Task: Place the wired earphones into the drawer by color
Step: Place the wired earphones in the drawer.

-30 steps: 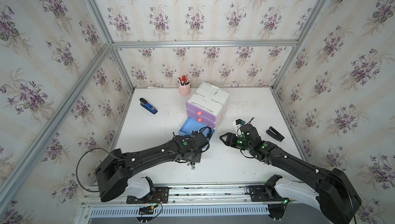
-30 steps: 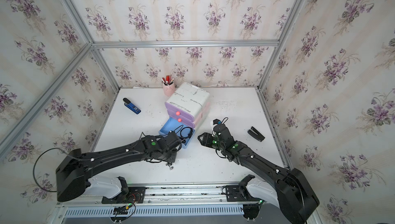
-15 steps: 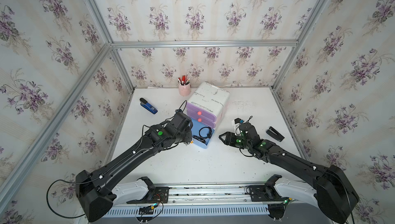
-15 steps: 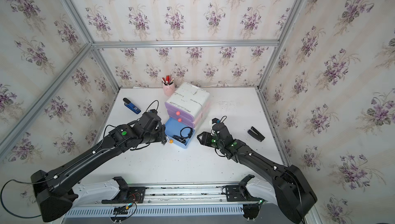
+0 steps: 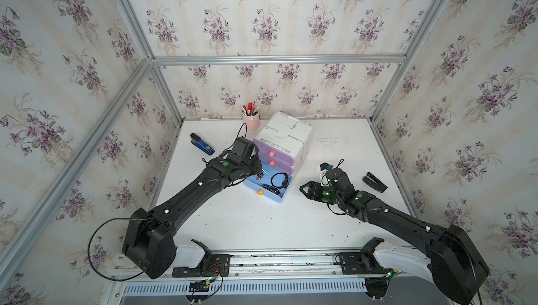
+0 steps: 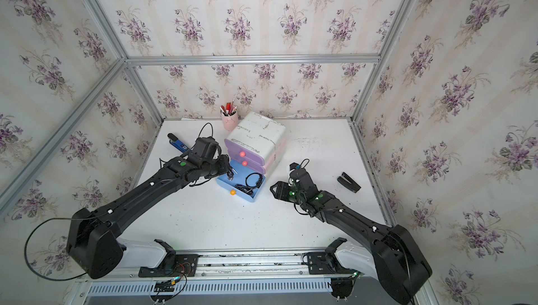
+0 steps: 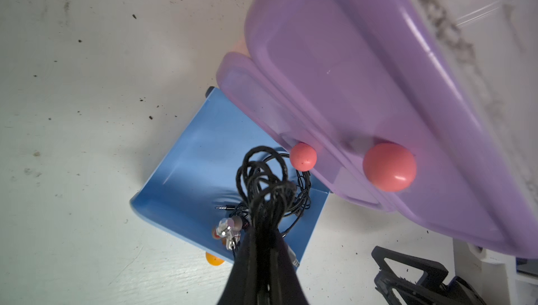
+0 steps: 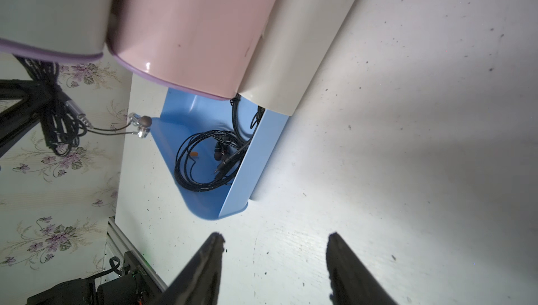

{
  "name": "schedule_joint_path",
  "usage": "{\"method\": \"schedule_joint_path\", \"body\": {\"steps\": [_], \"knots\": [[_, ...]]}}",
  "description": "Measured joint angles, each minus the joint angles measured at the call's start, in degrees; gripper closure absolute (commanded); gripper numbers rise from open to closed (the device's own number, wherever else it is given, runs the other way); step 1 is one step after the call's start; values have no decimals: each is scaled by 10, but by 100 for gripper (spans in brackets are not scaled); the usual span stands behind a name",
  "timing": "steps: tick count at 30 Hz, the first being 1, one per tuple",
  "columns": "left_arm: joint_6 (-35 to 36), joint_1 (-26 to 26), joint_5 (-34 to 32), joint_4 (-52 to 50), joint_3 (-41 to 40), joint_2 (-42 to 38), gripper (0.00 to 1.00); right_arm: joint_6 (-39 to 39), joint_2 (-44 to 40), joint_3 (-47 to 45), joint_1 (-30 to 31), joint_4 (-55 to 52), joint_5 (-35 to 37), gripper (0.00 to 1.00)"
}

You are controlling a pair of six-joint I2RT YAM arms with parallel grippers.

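Note:
The drawer unit [image 5: 286,134] is white with two shut purple drawers. Its light blue bottom drawer [image 5: 252,185] [image 7: 186,155] is pulled open. A coil of black wired earphones [image 5: 276,182] [image 8: 201,158] lies inside it. My left gripper [image 5: 257,172] [image 7: 262,230] is shut on another black earphone bundle [image 7: 262,184] [image 8: 55,126] and holds it over the drawer's left part, its earbuds [image 8: 141,124] dangling above the drawer. To the right of the drawer, low over the table, my right gripper [image 5: 304,188] [image 8: 276,239] is open and holds nothing.
A pink pen cup [image 5: 251,120] stands behind the drawer unit. On the left of the table lies a blue stapler [image 5: 202,144], and on the right a black stapler [image 5: 375,182]. Metal frame posts and wallpapered walls enclose the table.
My left arm has swung from the table's front up to the open blue drawer, carrying the black earphone bundle. The right arm has stayed still.

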Motion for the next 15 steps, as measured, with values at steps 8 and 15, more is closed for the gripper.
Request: {"method": "schedule_joint_path", "body": {"steps": [8,15], "knots": [[-18,2,23,60,-26,57,91,-9,5,0,-3,-3,0,40],[-34,0,32,104,-63,87,90,-17,7,2,-7,-10,0,40]]}}
